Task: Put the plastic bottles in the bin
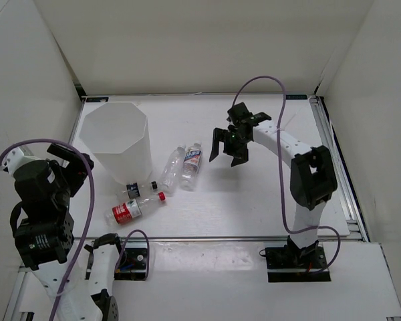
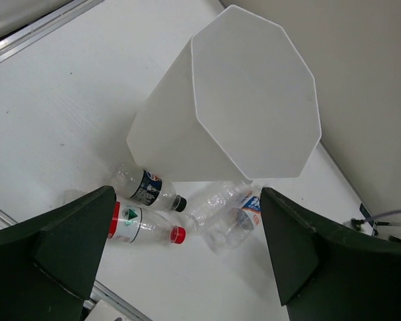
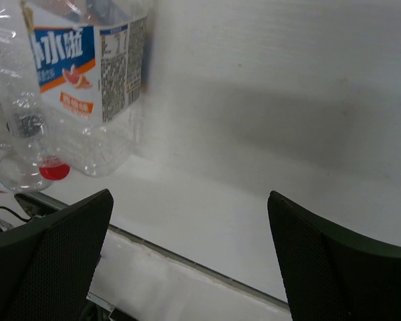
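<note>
The white bin (image 1: 130,164) stands upright at the left of the table. Four bottles lie on the table at the bin's near-right side: the red-labelled one (image 1: 135,208), the dark-capped one (image 1: 138,189), the plain clear one (image 1: 172,168) and the blue/white-labelled one (image 1: 192,163). My left gripper (image 1: 75,166) is open and empty, raised to the left of the bin. Its wrist view shows the bin (image 2: 167,127) and all the bottles (image 2: 142,225) between the fingers. My right gripper (image 1: 227,148) is open and empty, hovering just right of the blue/white bottle (image 3: 80,80).
White walls enclose the table on the left, back and right. A metal rail (image 1: 337,167) runs along the table's right edge. A purple cable (image 1: 264,80) loops above the right arm.
</note>
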Robot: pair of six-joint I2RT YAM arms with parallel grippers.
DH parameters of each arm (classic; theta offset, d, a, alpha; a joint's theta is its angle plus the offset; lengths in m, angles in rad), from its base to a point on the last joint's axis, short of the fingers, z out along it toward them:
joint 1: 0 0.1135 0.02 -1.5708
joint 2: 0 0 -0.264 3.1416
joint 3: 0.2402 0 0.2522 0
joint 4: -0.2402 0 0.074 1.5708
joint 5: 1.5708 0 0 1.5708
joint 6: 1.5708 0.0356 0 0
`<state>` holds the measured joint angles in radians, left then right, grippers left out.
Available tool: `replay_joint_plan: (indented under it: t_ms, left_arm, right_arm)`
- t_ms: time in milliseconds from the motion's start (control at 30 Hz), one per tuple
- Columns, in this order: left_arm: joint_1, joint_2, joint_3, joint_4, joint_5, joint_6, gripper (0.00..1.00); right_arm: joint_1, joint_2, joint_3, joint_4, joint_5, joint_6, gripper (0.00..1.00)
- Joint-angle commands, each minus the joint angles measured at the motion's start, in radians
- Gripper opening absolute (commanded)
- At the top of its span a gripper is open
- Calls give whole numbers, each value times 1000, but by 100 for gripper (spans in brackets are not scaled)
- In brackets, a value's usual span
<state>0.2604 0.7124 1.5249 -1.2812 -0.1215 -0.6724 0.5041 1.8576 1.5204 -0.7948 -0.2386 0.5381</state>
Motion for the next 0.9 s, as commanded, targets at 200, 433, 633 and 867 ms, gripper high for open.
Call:
replay_joint_plan:
  t_ms: [200,433,633,867]
  left_arm:
    - [7,52,31,-52,25,11,100]
    - [7,42,41,-61,-3,31,100]
    - [7,42,41,-79,-3,31,100]
    - [7,42,41,-102,-3,40,100]
  right_arm:
    - [-6,182,113,152,-178,51,100]
    - [34,259,176,233,-255,154,100]
    - [57,356,264,233,-286,204,100]
    - [67,430,298,221,-295,252,100]
